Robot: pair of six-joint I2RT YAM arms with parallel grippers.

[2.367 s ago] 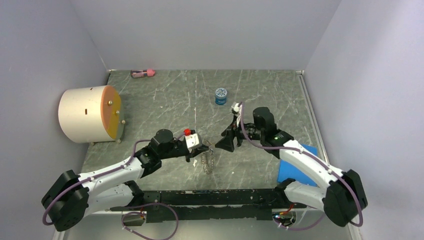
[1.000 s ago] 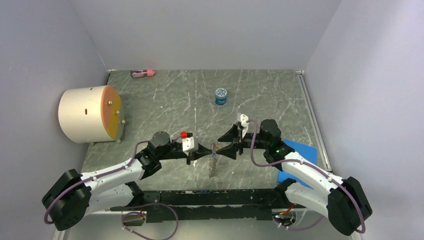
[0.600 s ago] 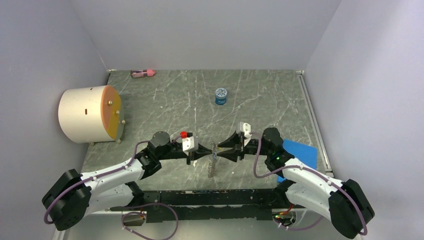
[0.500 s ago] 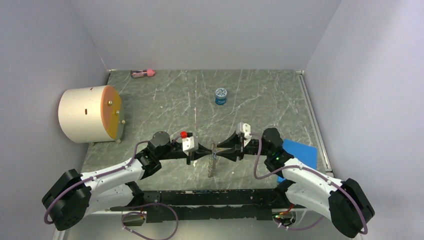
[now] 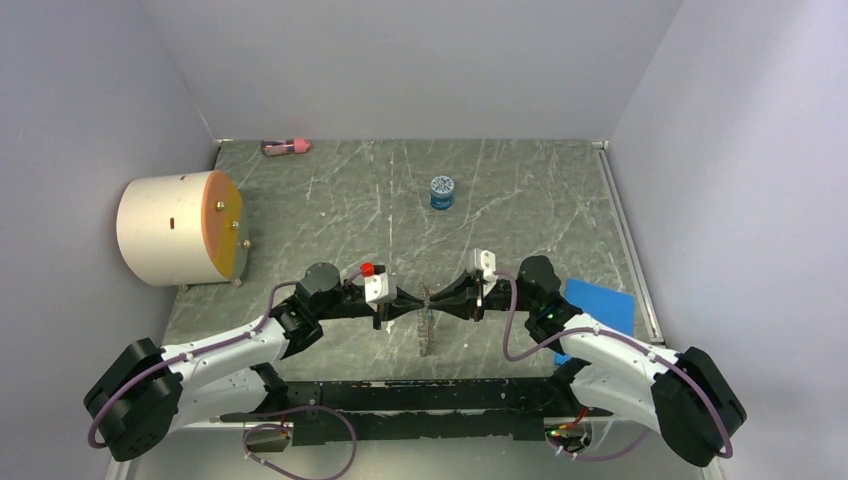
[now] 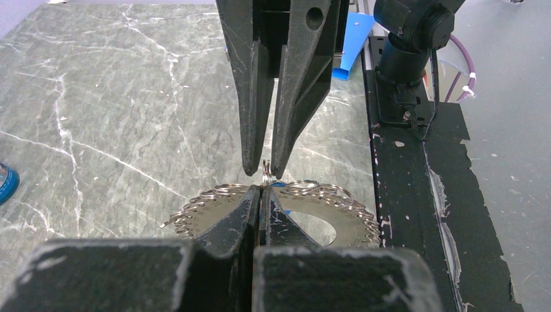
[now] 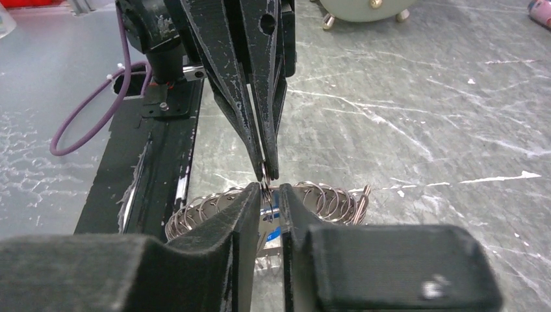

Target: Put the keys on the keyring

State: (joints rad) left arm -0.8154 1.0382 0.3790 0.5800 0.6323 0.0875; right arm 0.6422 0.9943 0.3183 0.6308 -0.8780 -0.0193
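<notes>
L end effector [image 5: 416,303] clamps keyring [image 5: 426,336]; R end effector [image 5: 437,303] narrow gap, tips straddling same wire, facing L tip-to-tip.

Cream cylindrical drum with orange face [image 5: 175,228] left; round blue jar [image 5: 442,192] centre; pink bottle [image 5: 286,146] upper left; flat blue pad [image 5: 598,305] right.

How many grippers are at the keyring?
2. The left gripper holds the keyring from the left; the right gripper faces it from the right, tips almost meeting.
</notes>
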